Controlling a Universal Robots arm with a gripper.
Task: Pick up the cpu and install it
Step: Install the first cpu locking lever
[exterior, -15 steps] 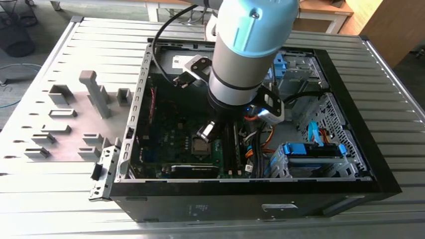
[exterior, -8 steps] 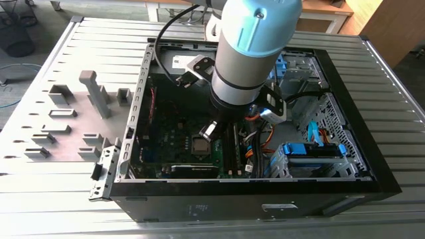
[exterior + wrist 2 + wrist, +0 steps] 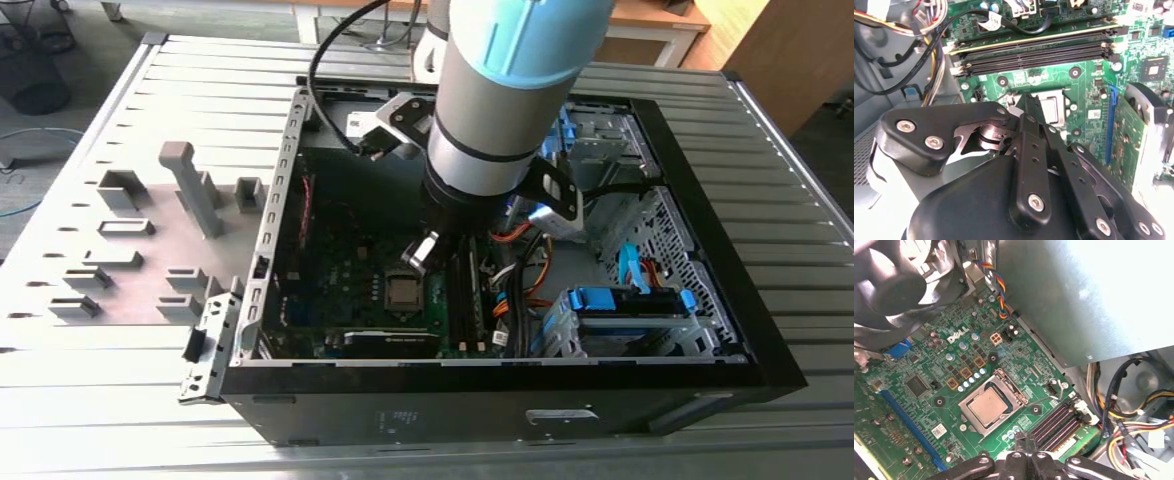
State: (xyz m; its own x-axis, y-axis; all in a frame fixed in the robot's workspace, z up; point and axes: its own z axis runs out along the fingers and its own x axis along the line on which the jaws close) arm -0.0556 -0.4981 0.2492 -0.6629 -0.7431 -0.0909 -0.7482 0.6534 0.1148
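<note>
Status: cpu looks already seated in the socket frame on the motherboard, silvery top facing up, square to the frame in the first wrist view. We judge the pick and place as done. The socket's cover plate looks lowered and the retention lever appears unlatched beside it, so locking down seems left, though we can't be sure from these angles.

Gripper hangs just above the board, near the socket edge on the memory-slot side, apart from the chip. Its fingertips sit close together with nothing between them, so we read it as closed and empty. In the second wrist view the gripper linkage covers part of the socket; we see much of it past the fingers.

Clearance: tight. In the exterior view the arm reaches down inside the computer case, which lies open on the table. Memory slots run right beside the socket, and cable bundles crowd the far side of them. A fan and a grey metal box overhang the board on two sides. An expansion card stands on edge near the socket. Open room is mostly straight up.
</note>
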